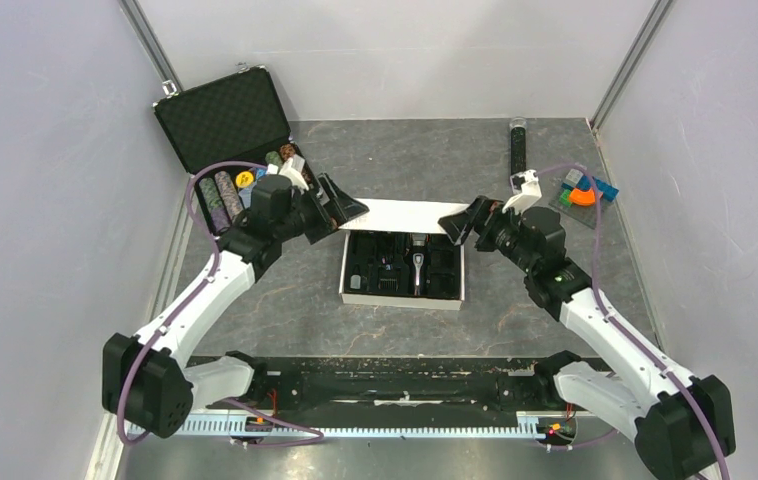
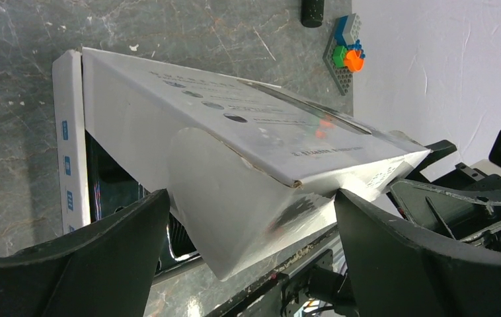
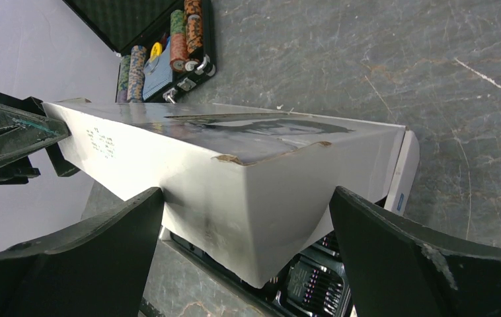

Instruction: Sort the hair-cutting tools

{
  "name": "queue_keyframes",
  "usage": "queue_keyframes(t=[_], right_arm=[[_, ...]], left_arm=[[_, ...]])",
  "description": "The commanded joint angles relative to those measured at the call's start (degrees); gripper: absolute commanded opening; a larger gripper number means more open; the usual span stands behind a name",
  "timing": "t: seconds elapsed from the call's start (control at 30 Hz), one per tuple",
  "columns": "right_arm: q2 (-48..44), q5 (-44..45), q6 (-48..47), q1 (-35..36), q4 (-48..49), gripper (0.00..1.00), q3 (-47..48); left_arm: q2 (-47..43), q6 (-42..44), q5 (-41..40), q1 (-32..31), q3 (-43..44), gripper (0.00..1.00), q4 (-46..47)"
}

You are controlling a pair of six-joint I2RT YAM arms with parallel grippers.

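Observation:
A white box point(image 1: 353, 292) lies open at the table's middle, holding a black tray. The black-and-silver clipper point(image 1: 418, 266) lies in the tray, right of centre. Dark comb attachments point(image 1: 383, 270) sit in the compartments beside it and are hard to tell apart; one shows in the right wrist view point(image 3: 315, 288). The white lid point(image 1: 400, 214) stands half raised at the back. My left gripper point(image 1: 347, 206) is open at the lid's left end, its flap point(image 2: 234, 198) between the jaws. My right gripper point(image 1: 458, 224) is open at the lid's right end point(image 3: 254, 198).
An open black case point(image 1: 225, 120) with stacks of coloured chips point(image 1: 227, 192) stands at the back left. A long black stick with a clear tip point(image 1: 518, 150) lies at the back right. Toy bricks on a grey plate point(image 1: 583, 190) sit beside it.

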Motion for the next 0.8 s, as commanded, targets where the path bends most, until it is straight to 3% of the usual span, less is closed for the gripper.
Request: queue_keyframes(t=[0.0, 0.5, 0.77], right_arm=[[-2.6, 0.2, -0.9, 0.0, -2.5, 0.98, -1.9], [-13.1, -4.1, -4.6, 0.1, -14.1, 0.98, -10.2], [-17.2, -3.6, -10.9, 0.1, -24.9, 0.98, -4.5]], left_arm=[[-2.5, 2.0, -0.5, -0.2, -2.4, 1.0, -2.3], [-19.4, 3.1, 1.1, -0.4, -16.4, 1.0, -14.6], [-28.7, 6.5, -1.8, -0.4, -17.0, 1.0, -26.9]])
